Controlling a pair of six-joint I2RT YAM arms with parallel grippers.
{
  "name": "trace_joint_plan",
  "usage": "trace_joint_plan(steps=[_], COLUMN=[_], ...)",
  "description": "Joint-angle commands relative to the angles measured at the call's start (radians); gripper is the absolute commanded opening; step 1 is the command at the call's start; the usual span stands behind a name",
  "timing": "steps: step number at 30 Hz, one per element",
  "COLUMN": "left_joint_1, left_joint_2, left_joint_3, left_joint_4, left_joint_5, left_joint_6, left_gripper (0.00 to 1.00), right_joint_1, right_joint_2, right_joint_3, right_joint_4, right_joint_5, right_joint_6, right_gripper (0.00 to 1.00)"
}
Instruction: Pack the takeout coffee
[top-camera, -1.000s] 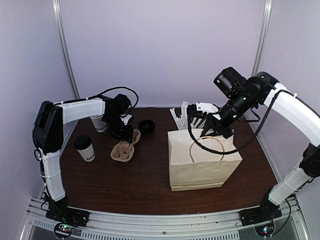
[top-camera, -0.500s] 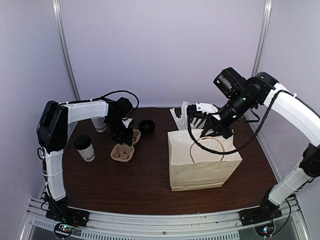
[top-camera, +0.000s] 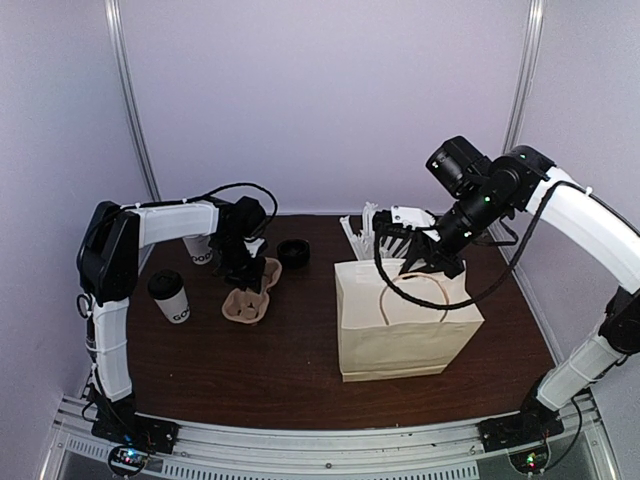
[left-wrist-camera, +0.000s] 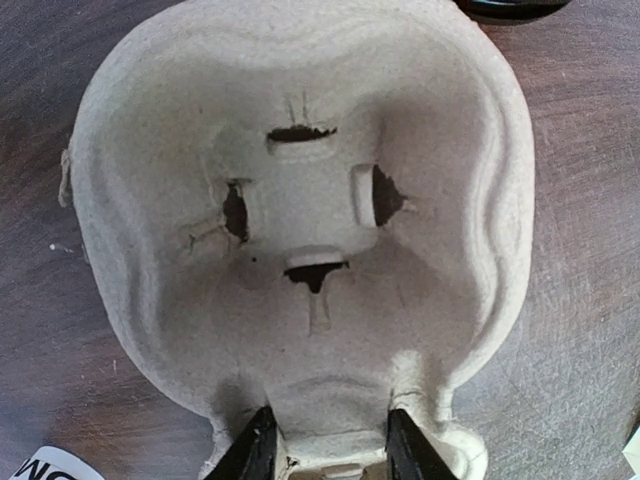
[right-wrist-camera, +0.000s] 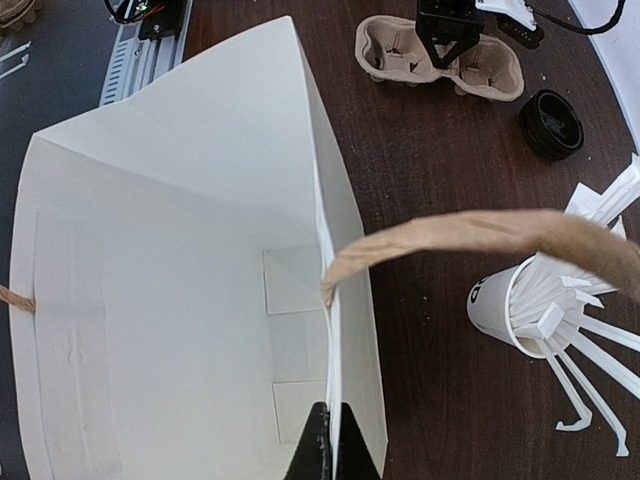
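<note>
My left tool (left-wrist-camera: 330, 450) sits low over the cardboard cup carrier (left-wrist-camera: 300, 200). Its fingers are part-way apart and straddle the ridge between the two wells, one fingertip close against each side. I can't tell whether they're actually pinching it.

My right tool (right-wrist-camera: 325, 450) is closed tight on the top edge of the paper bag (right-wrist-camera: 200, 200), which stands open on the worktop (top-camera: 280, 370).

The takeout coffee (top-camera: 170, 296) stands upright with its black lid on, left of the carrier and apart from both tools.

From the left wrist only the fingertips show, and the carrier's near well is cut off at the frame edge. A second white cup (top-camera: 200, 250) is half hidden behind my left arm.

The coffee's black lettering reads "GOO", and the rest wraps out of sight. The cup of straws (right-wrist-camera: 505, 300) shows only a sliver of its lettering, too little to read.
</note>
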Motion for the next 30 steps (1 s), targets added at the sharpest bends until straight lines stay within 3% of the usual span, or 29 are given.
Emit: trace_joint_plan(steps=[1, 4, 13, 18, 25, 28, 30], left_joint_1=[0.002, 0.002, 0.002, 0.002, 0.002, 0.002, 0.002], left_joint_2=[0.019, 0.006, -0.124, -0.215, -0.381, -0.429, -0.454], left_joint_3=[0.029, 0.033, 0.043, 0.035, 0.061, 0.085, 0.093], left_joint_4=[-0.013, -0.017, -0.054, -0.064, -0.077, -0.077, -0.077], left_joint_5=[-0.003, -0.008, 0.027, 0.054, 0.051, 0.070, 0.070], left_joint_6=[-0.004, 0.000, 0.039, 0.050, 0.100, 0.119, 0.123], left_gripper=[0.36, 0.32, 0.25, 0.25, 0.22, 0.22, 0.22], right_joint_1=[0.003, 0.003, -0.034, -0.083, -0.185, -0.189, -0.189], right_joint_2=[-0.018, -0.020, -0.047, -0.068, -0.112, -0.094, -0.075], right_joint_3=[-0.006, 0.000, 0.092, 0.148, 0.121, 0.087, 0.086], right_joint_4=[0.011, 0.009, -0.041, -0.072, -0.046, -0.046, -0.057], right_joint_5=[0.011, 0.013, -0.019, -0.062, -0.137, -0.161, -0.180], right_joint_6=[0.014, 0.018, 0.032, 0.030, 0.045, 0.047, 0.047], right_gripper=[0.00, 0.02, 0.31, 0.39, 0.44, 0.39, 0.30])
